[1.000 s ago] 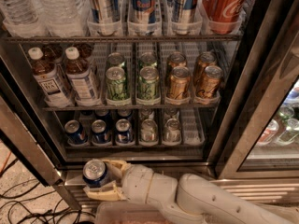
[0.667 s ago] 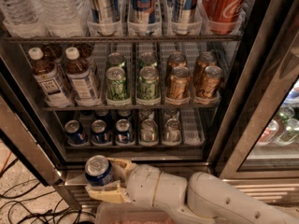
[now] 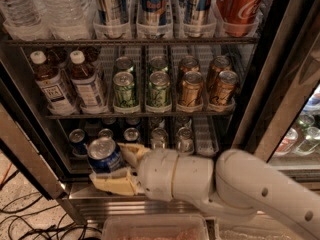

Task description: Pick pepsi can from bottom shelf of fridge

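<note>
My gripper [image 3: 111, 165] holds a dark blue pepsi can [image 3: 104, 155] with a silver top, one cream finger [image 3: 130, 150] behind it and the other finger [image 3: 114, 183] below it. The can hangs in front of the fridge's [image 3: 280, 74] bottom shelf [image 3: 205, 134], above the stainless sill [image 3: 85, 191]. Three more blue cans [image 3: 79, 139] stand at the shelf's left, and two silver-grey cans [image 3: 184, 139] stand further right. My white arm [image 3: 240, 184] reaches in from the lower right.
Green cans [image 3: 124, 89] and gold cans [image 3: 191, 88] fill the tier above, beside tea bottles [image 3: 52, 84]. Tall cans and a red cola can [image 3: 240, 6] stand on top. A dark door edge [image 3: 25, 154] lies left, cables [image 3: 25, 219] on the floor, a clear bin [image 3: 155, 229] below.
My gripper has risen with the pepsi can, from below the sill up to the level of the bottom shelf. The arm now covers more of the lower right.
</note>
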`<move>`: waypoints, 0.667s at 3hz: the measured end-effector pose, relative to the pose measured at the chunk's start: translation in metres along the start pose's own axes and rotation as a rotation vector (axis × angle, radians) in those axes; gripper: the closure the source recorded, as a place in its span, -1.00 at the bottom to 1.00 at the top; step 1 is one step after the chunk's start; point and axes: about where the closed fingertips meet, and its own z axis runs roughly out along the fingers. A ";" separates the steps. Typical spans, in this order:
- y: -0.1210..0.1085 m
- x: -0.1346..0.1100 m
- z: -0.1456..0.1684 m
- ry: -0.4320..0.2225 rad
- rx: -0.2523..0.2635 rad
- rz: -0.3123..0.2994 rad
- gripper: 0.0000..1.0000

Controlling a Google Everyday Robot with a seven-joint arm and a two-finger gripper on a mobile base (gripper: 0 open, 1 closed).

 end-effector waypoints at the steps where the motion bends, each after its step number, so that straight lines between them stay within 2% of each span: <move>1: -0.021 -0.052 0.004 0.081 0.025 -0.098 1.00; 2: -0.023 -0.065 0.007 0.092 0.035 -0.120 1.00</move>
